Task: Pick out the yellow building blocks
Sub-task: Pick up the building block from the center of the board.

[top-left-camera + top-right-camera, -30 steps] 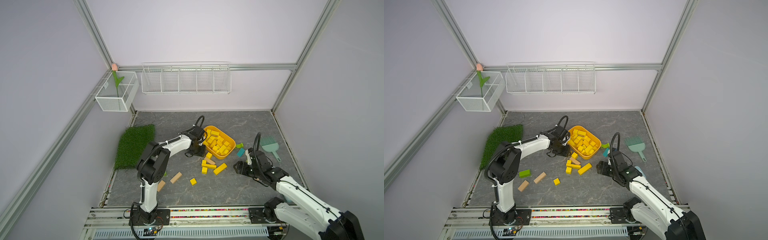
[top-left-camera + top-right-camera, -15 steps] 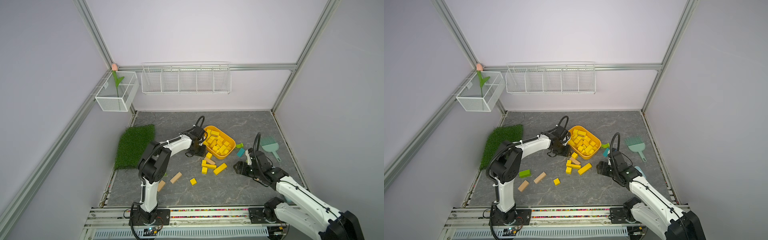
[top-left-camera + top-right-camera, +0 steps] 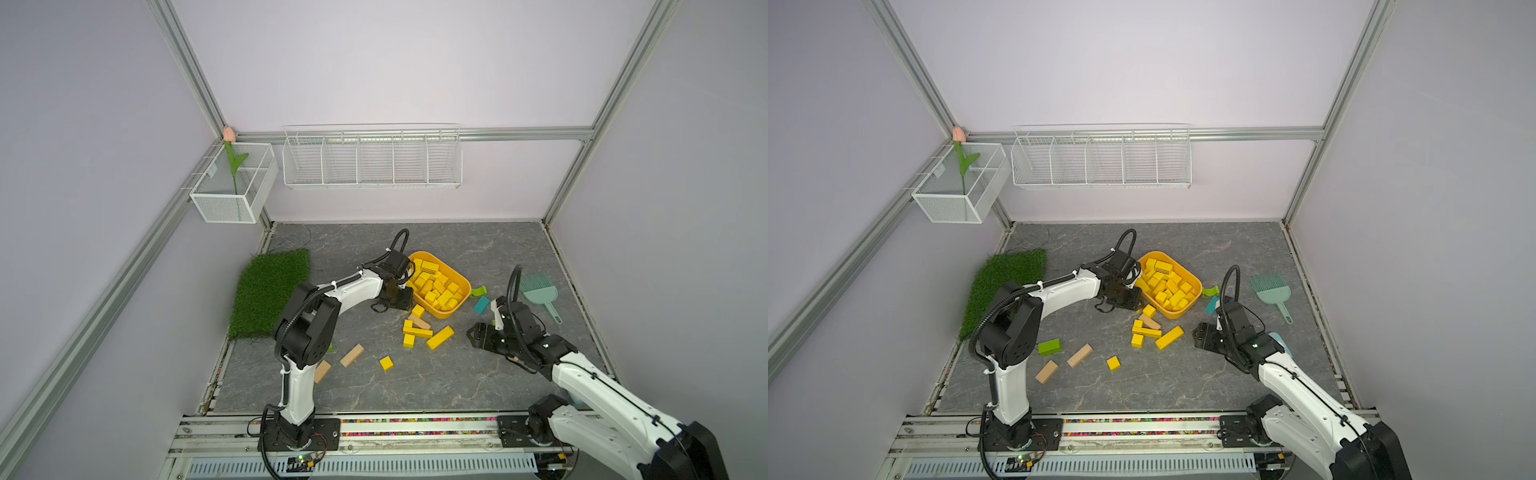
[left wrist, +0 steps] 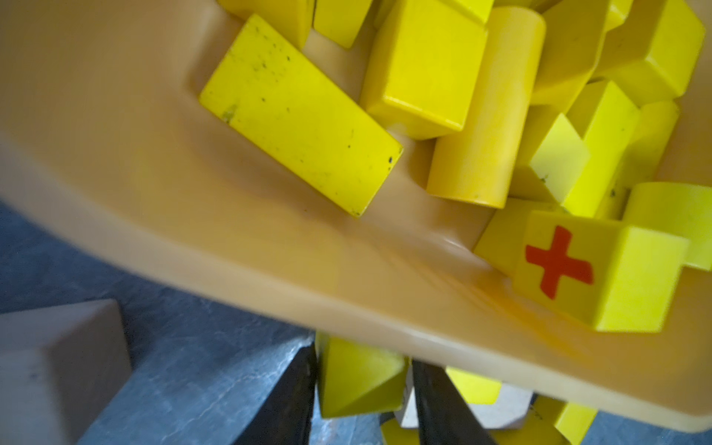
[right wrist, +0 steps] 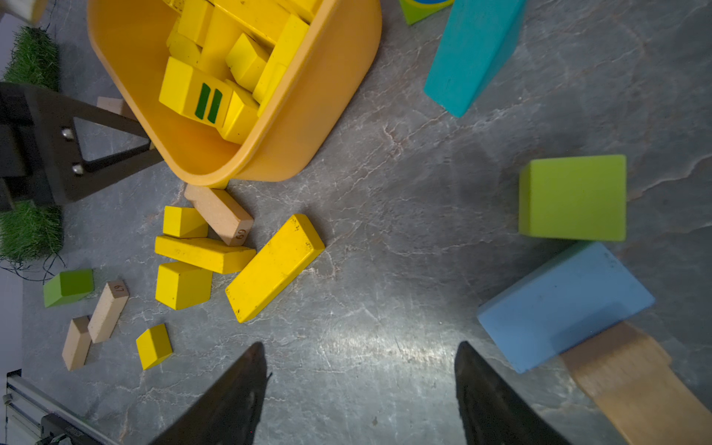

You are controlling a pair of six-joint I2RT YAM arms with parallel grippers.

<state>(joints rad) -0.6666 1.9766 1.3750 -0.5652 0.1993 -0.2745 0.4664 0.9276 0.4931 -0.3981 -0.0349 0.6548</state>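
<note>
Jaws of left gripper (image 4: 362,356) flank a yellow block (image 4: 354,385) beside the tub (image 4: 135,173) wall, touching on one side; firm hold unclear. Right gripper (image 5: 362,346) gapes, empty. Most yellow building blocks (image 3: 436,286) fill the tub, others loose nearby. Grasp step, by my reading; next likely needs a lift over the rim.

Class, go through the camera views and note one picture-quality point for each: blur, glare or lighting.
Left wrist view: the tub rim and a pale block are smeared out of focus, the red-cross block sharper. Right wrist view: pale glare on the floor, the wooden arch blurred. Both top views: even light, only faint shadows.
</note>
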